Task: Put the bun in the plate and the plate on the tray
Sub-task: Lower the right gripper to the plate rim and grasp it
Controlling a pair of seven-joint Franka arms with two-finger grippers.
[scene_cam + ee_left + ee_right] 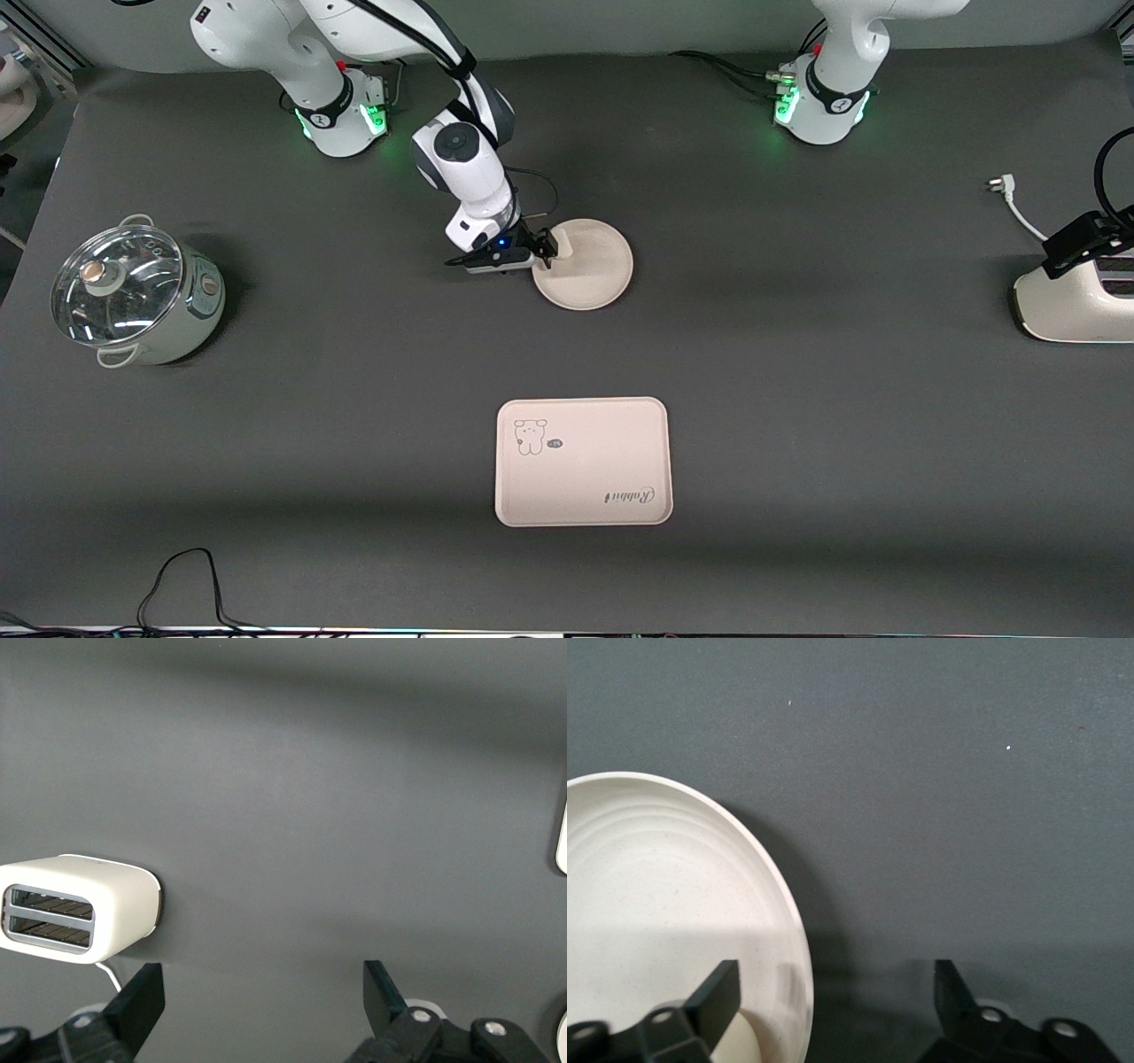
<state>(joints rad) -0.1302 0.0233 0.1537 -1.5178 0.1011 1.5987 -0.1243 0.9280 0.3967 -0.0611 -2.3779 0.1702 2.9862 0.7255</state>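
The right pincer (pixel 547 251) hangs open over the plate (pixel 592 275) rim, the bun (pixel 735 1043) lying in the plate beneath one finger, the pincer about to close. The tray (pixel 582 462) sits nearer the camera on the worktop (pixel 797 354). The left pincer (pixel 261 1010) waits open.

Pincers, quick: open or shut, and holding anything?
Left pincer: open, empty, waiting above the table.
Right pincer: open over the plate's rim, holding nothing.

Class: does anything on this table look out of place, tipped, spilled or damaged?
Nothing stands out. The plate lies flat with the bun by its rim at the open right gripper; the tray sits flat, nearer the camera.
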